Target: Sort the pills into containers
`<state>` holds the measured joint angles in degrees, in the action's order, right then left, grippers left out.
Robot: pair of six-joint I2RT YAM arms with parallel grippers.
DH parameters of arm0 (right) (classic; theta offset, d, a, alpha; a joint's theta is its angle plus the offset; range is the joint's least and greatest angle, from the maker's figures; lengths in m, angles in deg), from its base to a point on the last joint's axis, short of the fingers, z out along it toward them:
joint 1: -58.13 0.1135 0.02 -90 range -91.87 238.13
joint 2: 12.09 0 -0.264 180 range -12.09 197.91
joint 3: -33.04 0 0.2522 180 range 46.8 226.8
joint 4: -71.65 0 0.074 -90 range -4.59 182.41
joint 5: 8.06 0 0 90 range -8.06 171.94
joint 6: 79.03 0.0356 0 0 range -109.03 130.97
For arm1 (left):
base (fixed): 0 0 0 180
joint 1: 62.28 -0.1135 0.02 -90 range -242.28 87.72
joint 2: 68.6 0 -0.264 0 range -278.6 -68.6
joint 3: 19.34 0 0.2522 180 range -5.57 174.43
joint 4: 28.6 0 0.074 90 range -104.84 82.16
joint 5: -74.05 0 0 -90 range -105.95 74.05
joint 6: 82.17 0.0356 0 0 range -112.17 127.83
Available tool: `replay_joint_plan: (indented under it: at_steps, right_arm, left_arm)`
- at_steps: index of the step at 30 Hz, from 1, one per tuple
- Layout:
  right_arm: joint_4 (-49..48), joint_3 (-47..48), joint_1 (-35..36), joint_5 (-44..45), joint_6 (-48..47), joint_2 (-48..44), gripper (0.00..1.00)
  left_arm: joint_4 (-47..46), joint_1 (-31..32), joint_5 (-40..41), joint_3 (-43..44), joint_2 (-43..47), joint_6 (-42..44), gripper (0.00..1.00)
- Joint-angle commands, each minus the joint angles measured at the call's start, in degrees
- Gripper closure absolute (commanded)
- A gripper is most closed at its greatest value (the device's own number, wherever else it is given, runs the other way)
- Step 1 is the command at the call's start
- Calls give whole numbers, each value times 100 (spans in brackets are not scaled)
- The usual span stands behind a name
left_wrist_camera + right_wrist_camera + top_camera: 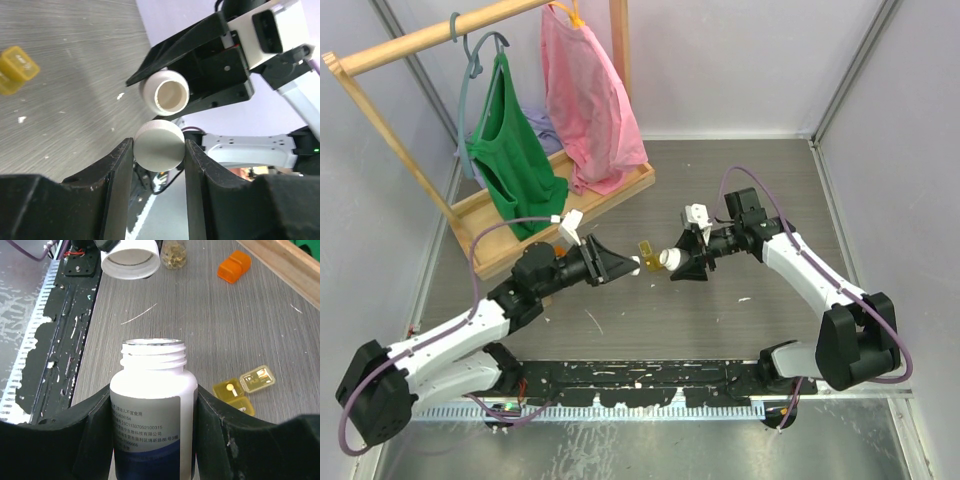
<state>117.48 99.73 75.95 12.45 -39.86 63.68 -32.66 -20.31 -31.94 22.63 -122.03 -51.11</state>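
The containers (245, 388) are a small yellow two-cell pill box lying on the table, one lid flipped open, with a white pill (229, 388) in the open cell. The box also shows in the overhead view (645, 250) and at the left of the left wrist view (15, 70). My right gripper (154, 390) is shut on a white labelled bottle (152, 410), which is uncapped. My left gripper (159, 147) is shut on the bottle's white cap (159, 146), just off the bottle's open mouth (165, 94). Both grippers meet above mid-table (632, 266) (672, 262).
A clear vial of yellowish pills (175, 254) and an orange pill box (234, 267) lie beyond the bottle. A wooden clothes rack (560, 215) with a green top (510, 150) and a pink top (585, 100) stands back left. A black strip (640, 385) runs along the near edge.
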Motion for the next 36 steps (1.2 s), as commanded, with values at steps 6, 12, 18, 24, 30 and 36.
replay_joint_plan:
  at_steps: [6, 12, 18, 24, 30, 36]
  right_arm:
    - [-14, 237, 241, 336, 95, -163, 98]
    - [-259, 173, 416, 470, 387, -175, 98]
    - [-315, 197, 539, 563, 499, -173, 98]
    - [-307, 220, 559, 586, 555, -202, 98]
    - [-204, 276, 558, 621, 491, -229, 99]
    - [-166, 272, 568, 525, 445, -229, 99]
  left_arm:
    - [-1996, -14, -668, 331, -1027, -938, 77]
    - [-2220, 7, -674, 371, -1310, -1084, 77]
    - [-2220, 64, -680, 371, -1435, -1085, 77]
    - [-2199, 72, -699, 378, -1531, -1078, 77]
    - [-1943, 74, -693, 410, -1559, -984, 77]
    - [-1889, 74, -750, 446, -1612, -980, 78]
